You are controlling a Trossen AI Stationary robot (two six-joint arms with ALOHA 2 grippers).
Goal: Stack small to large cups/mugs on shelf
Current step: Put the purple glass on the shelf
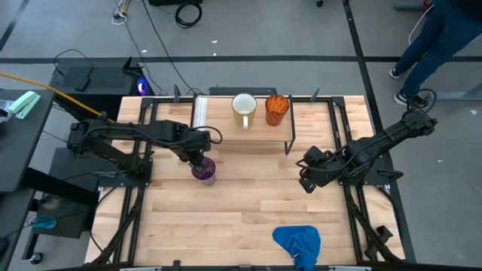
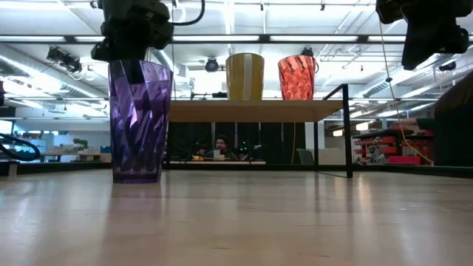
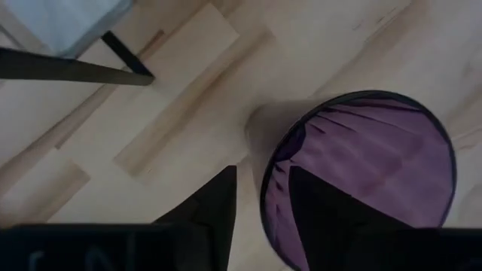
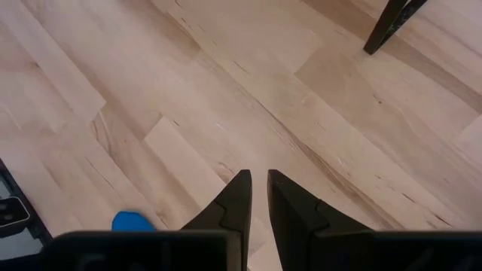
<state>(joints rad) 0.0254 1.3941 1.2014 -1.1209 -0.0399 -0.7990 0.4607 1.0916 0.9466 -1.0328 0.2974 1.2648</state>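
The translucent purple tumbler (image 1: 204,172) stands upright on its base on the tabletop (image 2: 137,122), in front of the shelf's left end. My left gripper (image 1: 197,156) is above its rim, open, one finger inside and one outside the wall (image 3: 262,172), with a gap showing on both sides. The yellow mug (image 1: 243,110) and the orange cup (image 1: 276,110) stand side by side on the shelf (image 1: 260,137), as the low view shows: mug (image 2: 244,76), orange cup (image 2: 296,77). My right gripper (image 1: 306,178) hovers shut over bare table (image 4: 260,175), right of the shelf.
A crumpled blue cloth (image 1: 299,242) lies near the table's near edge, right of centre. The shelf's black wire legs (image 2: 347,133) stand on the table's far half. Bare wood lies between the tumbler and the cloth. A person stands beyond the table's far right corner (image 1: 437,38).
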